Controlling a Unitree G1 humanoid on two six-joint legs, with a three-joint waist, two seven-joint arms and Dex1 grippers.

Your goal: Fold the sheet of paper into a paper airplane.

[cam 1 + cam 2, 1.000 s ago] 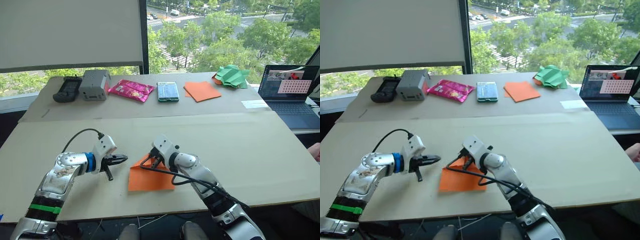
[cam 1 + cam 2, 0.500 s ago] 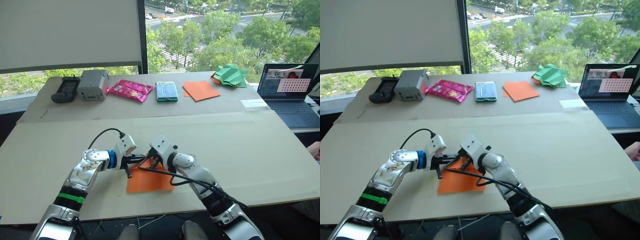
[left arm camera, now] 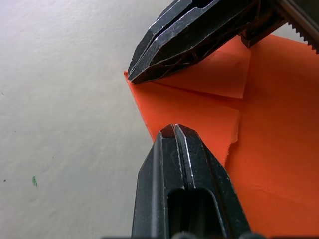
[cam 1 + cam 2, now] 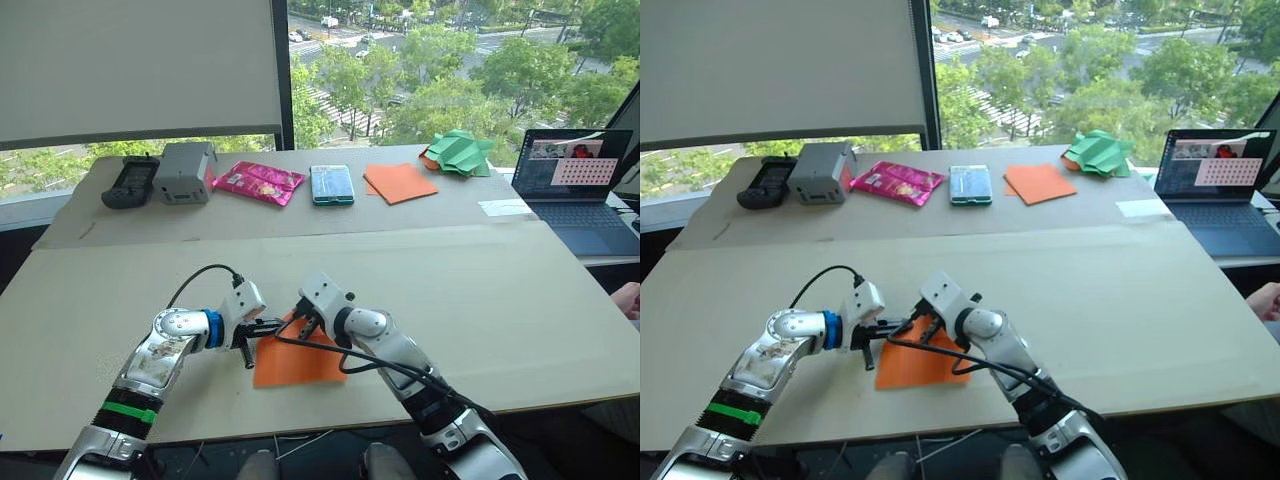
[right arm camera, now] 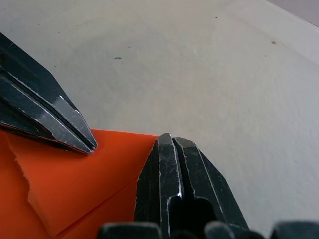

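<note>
Fingers pressed together on both grippers: left gripper [image 4: 268, 327] and right gripper [image 4: 304, 326] tips on folded corner of sheet of paper [image 4: 298, 360]. Wrist views reveal torn flap edge; head views, matte beige table [image 4: 500, 300].

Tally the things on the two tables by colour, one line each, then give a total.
Orange: 2, the sheet of paper and the smooth orange paper
Green: 1, the green paper heap
Pink: 1, the pink packet
Teal: 1, the teal pack
Grey: 1, the grey box
Black: 1, the black handset
Dark: 1, the laptop
Total: 8
</note>
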